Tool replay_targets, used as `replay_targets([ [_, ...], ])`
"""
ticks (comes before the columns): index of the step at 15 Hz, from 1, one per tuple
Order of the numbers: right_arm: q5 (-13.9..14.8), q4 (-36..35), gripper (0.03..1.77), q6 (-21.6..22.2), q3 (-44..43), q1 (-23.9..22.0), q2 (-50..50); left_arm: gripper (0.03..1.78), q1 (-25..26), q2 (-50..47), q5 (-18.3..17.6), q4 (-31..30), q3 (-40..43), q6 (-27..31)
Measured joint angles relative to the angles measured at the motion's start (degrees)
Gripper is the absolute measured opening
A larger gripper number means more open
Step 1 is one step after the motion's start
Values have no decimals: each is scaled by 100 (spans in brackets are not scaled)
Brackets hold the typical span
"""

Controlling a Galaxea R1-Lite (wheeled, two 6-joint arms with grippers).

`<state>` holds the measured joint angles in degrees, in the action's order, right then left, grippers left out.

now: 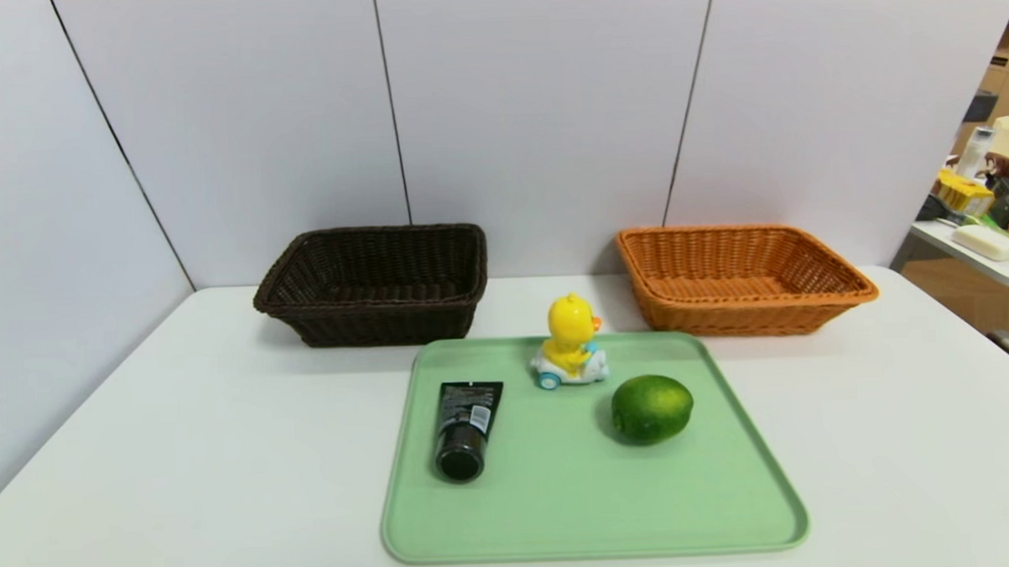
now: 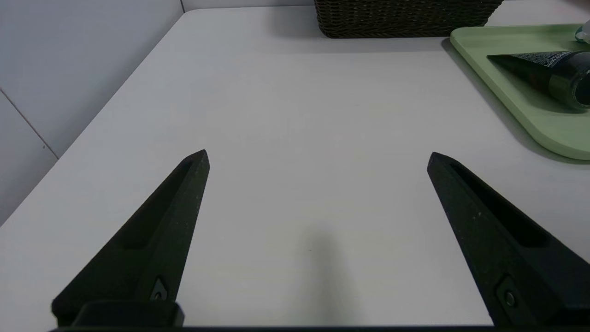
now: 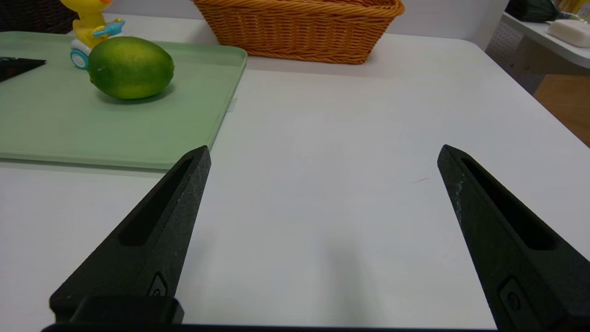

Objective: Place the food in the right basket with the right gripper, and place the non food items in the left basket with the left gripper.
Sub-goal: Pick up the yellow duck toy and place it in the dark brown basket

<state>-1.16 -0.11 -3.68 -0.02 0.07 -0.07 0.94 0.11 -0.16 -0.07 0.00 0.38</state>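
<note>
Lime (image 1: pixel 651 408) sits on green tray (image 1: pixel 563 516), right half, untouched. Right gripper (image 3: pixel 322 154) hovers low over bare table (image 1: pixel 896 438) just right of tray, fingers (image 3: pixel 184 193) wide apart, holding nothing. Left gripper (image 2: pixel 318 157) hovers over table left of tray, fingers (image 2: pixel 184 184) likewise spread, holding nothing. Black tube (image 1: pixel 466 429) lies on tray's left half; duck toy (image 1: pixel 569 342) stands at far edge. Dark basket (image 1: pixel 374 284) beyond tray on left, orange basket (image 1: pixel 739 279) on right.

The black squeeze tube (image 1: pixel 467 427) carries white label print, too small to read; nothing else bears text.
</note>
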Motion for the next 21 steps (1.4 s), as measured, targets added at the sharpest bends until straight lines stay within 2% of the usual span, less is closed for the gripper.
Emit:
replay_targets([
  [4, 11, 4, 170, 46, -2, 0, 0, 169, 0, 0, 5, 0, 0, -5],
  [8, 132, 6, 170, 313, -13, 0, 0, 169, 0, 0, 16, 2, 0, -7],
  [11, 134, 22, 170, 276, -5, 0, 0, 169, 0, 0, 9, 65, -179, -7],
  [15, 127, 149, 170, 40, -134, 0, 2, 169, 0, 0, -61, 1057, -1190, -7],
  [17, 111, 532, 170, 22, -639, 0, 43, 169, 0, 38, -122, 1324, -1540, 15],
  [21, -32, 1763, 170, -33, -1996, 0, 390, 169, 0, 482, -249, 1310, -2070, 24],
])
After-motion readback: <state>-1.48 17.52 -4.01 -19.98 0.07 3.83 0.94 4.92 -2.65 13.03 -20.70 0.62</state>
